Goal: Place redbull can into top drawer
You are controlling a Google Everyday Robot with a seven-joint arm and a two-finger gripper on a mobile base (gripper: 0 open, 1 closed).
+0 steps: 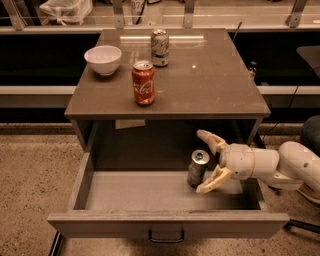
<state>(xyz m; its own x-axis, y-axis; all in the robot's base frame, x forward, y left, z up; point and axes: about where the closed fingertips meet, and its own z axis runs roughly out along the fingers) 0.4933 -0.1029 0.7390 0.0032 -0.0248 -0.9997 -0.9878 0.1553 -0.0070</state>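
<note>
The redbull can [198,168] stands upright on the floor of the open top drawer [150,192], right of its middle. Its silver top faces up. The drawer is pulled out towards me, and its front panel carries a small dark handle [166,235]. My gripper [210,161] reaches in from the right, inside the drawer. Its fingers are spread wide, one above and behind the can, one below and in front. The can stands free between them, just left of the palm.
On the cabinet top [210,85] stand a red Coca-Cola can [143,83], a pale green-and-white can [160,47] and a white bowl [103,59]. A paper label [130,123] hangs under the top's front edge. A railing and a white bag [65,10] lie behind.
</note>
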